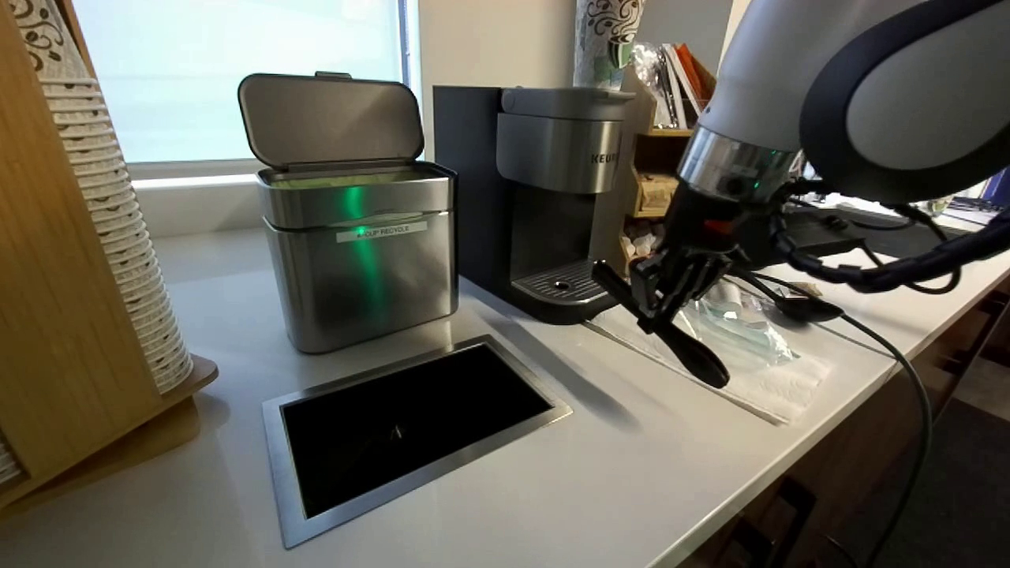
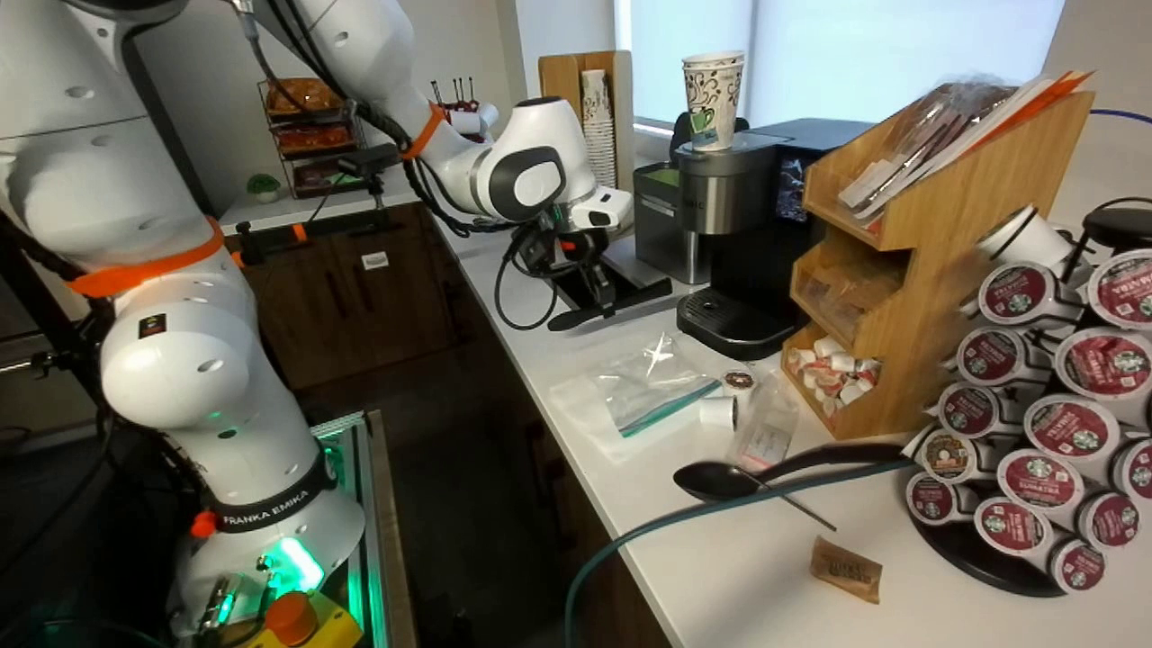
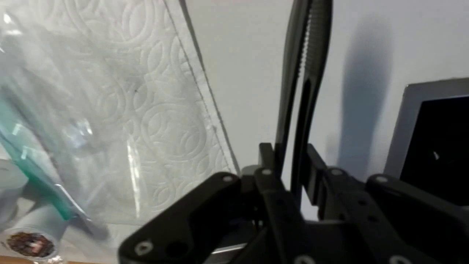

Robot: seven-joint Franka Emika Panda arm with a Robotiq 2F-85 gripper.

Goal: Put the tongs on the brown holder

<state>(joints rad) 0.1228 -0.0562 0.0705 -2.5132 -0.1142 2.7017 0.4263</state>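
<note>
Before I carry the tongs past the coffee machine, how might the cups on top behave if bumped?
The nested cups would probably tip easily: they stand tall, narrowing toward the base. They look like paper, so likely light. Round-sided, they could well roll if knocked over.

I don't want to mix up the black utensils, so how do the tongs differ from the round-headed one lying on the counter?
The gripper holds the tongs above the counter; the round-headed utensil lies on it. The tongs have two slim arms; the round-headed utensil shows a single handle and a broad head. Both are black.
</note>
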